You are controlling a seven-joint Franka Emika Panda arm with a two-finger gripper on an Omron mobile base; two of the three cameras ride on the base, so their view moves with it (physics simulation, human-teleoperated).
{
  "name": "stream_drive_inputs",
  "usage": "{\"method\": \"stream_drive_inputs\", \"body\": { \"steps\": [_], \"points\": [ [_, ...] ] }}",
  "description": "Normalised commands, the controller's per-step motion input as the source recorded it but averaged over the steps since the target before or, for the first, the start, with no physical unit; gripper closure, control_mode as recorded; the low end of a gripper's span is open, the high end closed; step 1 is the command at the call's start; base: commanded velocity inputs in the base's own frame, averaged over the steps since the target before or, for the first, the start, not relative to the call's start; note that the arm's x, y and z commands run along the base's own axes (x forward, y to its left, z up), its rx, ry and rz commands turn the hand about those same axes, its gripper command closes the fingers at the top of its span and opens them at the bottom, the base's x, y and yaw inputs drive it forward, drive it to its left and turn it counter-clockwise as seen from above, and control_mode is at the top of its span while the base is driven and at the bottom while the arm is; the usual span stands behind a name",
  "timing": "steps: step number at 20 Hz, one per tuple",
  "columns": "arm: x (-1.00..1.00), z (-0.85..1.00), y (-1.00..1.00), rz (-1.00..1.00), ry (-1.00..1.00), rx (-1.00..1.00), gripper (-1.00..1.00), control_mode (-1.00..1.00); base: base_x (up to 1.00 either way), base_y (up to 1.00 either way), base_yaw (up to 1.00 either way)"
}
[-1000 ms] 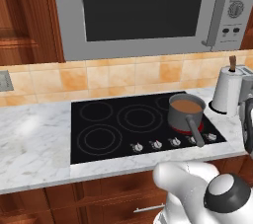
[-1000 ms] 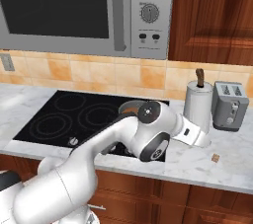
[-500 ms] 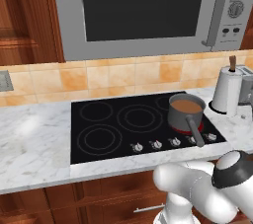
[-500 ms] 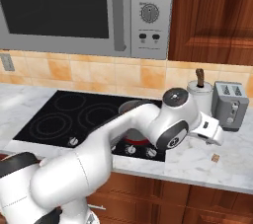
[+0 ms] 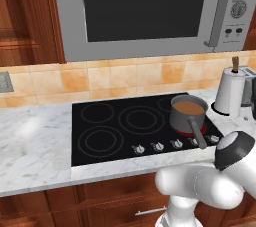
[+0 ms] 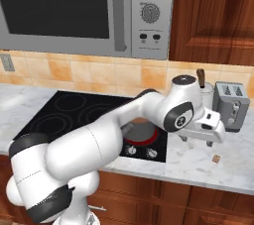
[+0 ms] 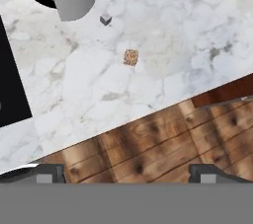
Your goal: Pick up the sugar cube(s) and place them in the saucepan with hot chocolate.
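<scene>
Left of centre in the right base view sits the black cooktop (image 6: 74,115), and at its right edge the saucepan with hot chocolate (image 6: 141,135) is mostly hidden behind the white arm; in the left base view the same saucepan with hot chocolate (image 5: 188,115) stands clear on the right-hand burner, brown liquid showing, its long handle (image 5: 199,135) pointing toward the lower right of the frame. Further right in the right base view, the gripper (image 6: 197,140) hangs over the marble counter (image 6: 198,162) with its jaws spread wide and nothing between them. Just right of and below it in that frame lies the brown sugar cube (image 6: 217,158), alone on the bare marble, in front of the toaster (image 6: 230,105) and apart from the paper-towel roll (image 6: 201,87).

In the hand view the sugar cube (image 7: 131,57) sits at centre-frame, slightly above middle, with the two dark finger tips (image 7: 47,172) low at the bottom edge. A smaller grey cube (image 7: 105,18) lies to its upper left, near the paper-towel roll's base. So the brown cube lies ahead of the hand, further out along its line of sight, and the coming move looks to be a forward reach and descent. The cube is near square, so no long axis to align with.
</scene>
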Motion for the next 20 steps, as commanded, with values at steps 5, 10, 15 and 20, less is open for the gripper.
{"method": "stream_drive_inputs", "body": {
  "steps": [5,10,15,20],
  "points": [
    [0.0,-0.15,-0.06,0.11,0.2,0.14,-1.0,-1.0,0.0,0.0,0.0],
    [0.01,-0.3,-0.06,0.14,0.07,0.11,-1.0,-1.0,0.0,0.0,0.0],
    [-0.05,-0.31,-0.09,0.11,-0.15,0.11,-1.0,-1.0,0.0,0.0,0.0],
    [-0.03,-0.04,0.0,0.07,-0.14,0.0,-1.0,-1.0,0.0,0.0,0.0]
  ]
}}
